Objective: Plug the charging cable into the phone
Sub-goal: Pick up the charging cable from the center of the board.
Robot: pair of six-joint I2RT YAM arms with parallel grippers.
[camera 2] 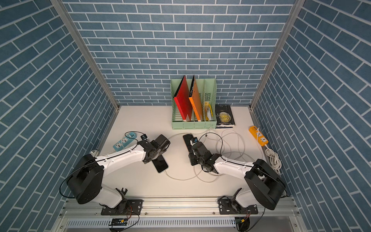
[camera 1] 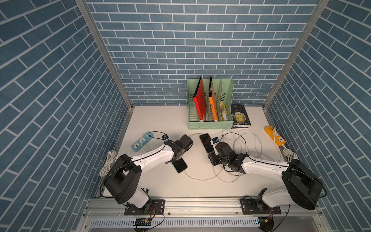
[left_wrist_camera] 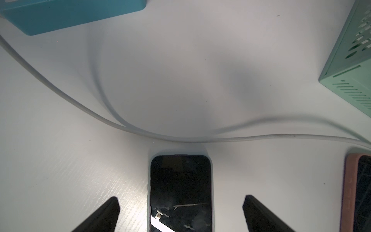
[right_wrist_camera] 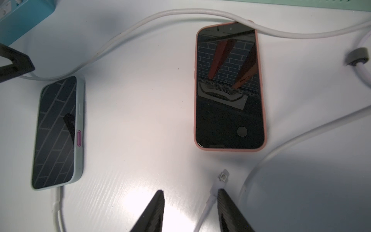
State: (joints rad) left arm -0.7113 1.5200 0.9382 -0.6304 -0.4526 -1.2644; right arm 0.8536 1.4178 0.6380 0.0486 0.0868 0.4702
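L arm [camera 1: 152, 157] bent low, L gripper [left_wrist_camera: 181, 197] wide over phone [left_wrist_camera: 180, 180].

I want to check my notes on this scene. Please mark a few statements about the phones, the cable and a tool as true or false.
1. The mint-cased phone has a cable plugged in: true.
2. The pink-cased phone is plugged in too: false, the free plug lies short of it.
3. The left tool is shut: false, it stands open astride the mint-cased phone.
4. A black book lies flat beside the green file holder: true.
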